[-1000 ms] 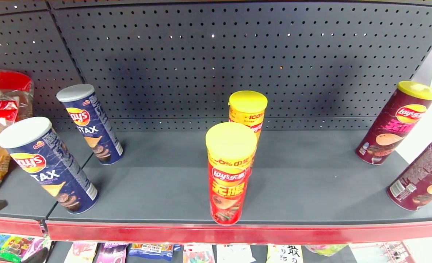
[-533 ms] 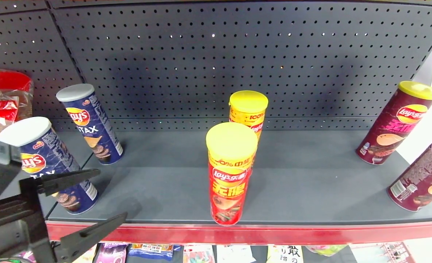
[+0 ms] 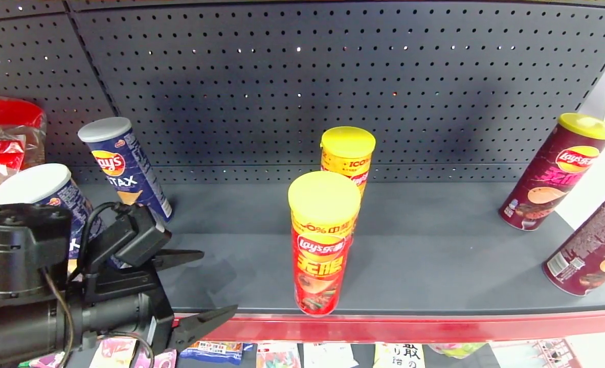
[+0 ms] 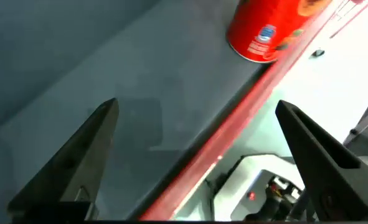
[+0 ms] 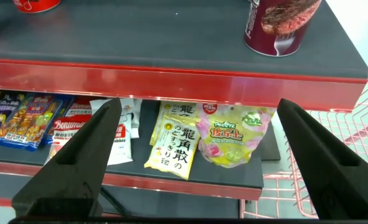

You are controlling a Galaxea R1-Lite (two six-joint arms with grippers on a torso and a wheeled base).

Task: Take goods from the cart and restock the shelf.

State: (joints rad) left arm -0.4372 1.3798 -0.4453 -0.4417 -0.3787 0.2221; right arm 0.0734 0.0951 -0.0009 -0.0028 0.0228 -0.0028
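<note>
The shelf board (image 3: 435,250) is finished in dark grey and edged at the front by a glossy red strip (image 3: 384,327). The pegboard back panel (image 3: 333,76) is dark grey, patterned with regular rows of small holes. The rear navy can (image 3: 126,174) and front navy can (image 3: 31,184) are capped in pale grey. The front red-and-yellow can (image 3: 322,245) and rear red-and-yellow can (image 3: 348,153) are lidded in yellow. The rear maroon can (image 3: 558,174) is lidded in yellow-green, and the front maroon can (image 3: 594,245) is marked with pale print. The left claw (image 3: 219,280) and right claw (image 5: 199,106) are black. A yellow packet (image 5: 174,143) is printed with black characters, and a pale green packet (image 5: 233,134) lies beside it.
</note>
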